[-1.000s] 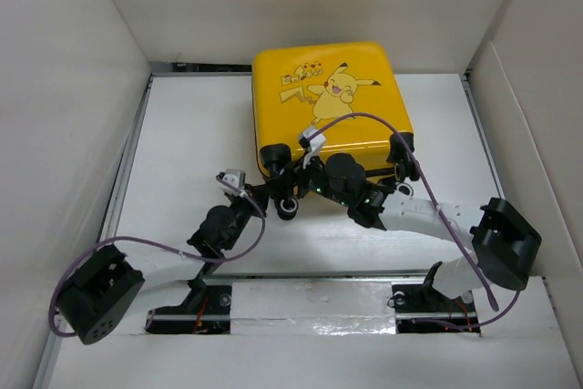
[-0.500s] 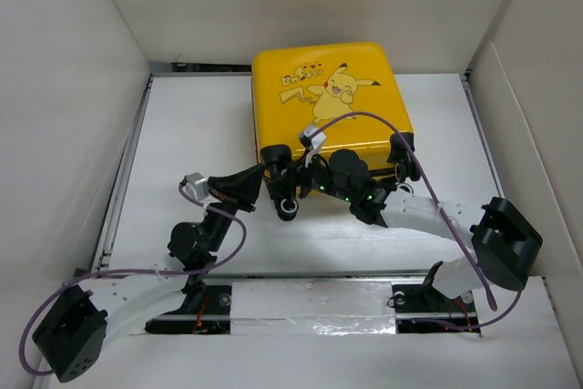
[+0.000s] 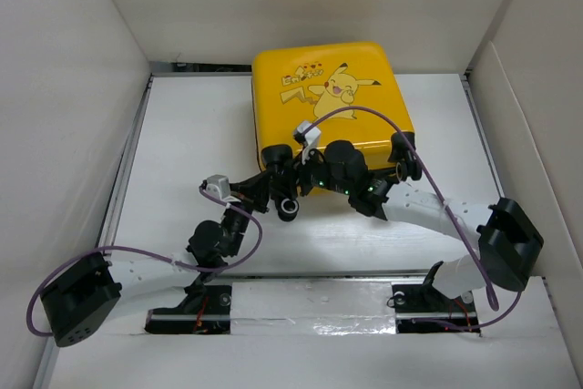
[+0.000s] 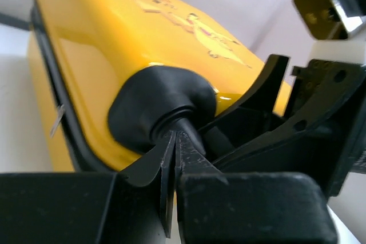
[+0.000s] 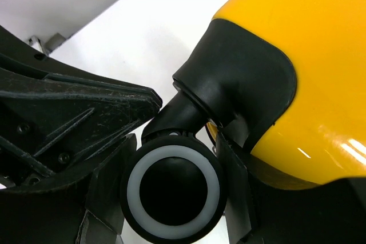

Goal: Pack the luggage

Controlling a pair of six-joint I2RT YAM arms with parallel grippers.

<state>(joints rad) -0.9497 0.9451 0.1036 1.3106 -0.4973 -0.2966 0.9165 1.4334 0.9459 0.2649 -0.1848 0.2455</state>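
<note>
Yellow luggage (image 3: 328, 102): closed, unmoved.
Left gripper (image 3: 262, 189): returned from eight o'clock, pinched shut, empty.
Right gripper (image 3: 291, 190): clamping seven-o'clock wheel (image 5: 173, 191).
Meaning: two-arm shift likely next.

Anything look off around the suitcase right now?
Both grippers crowd one corner of the closed luggage: the right gripper straddles its near-left wheel, while the left gripper, jaws shut, noses against that wheel's black housing. Nothing looks damaged or spilled.
</note>
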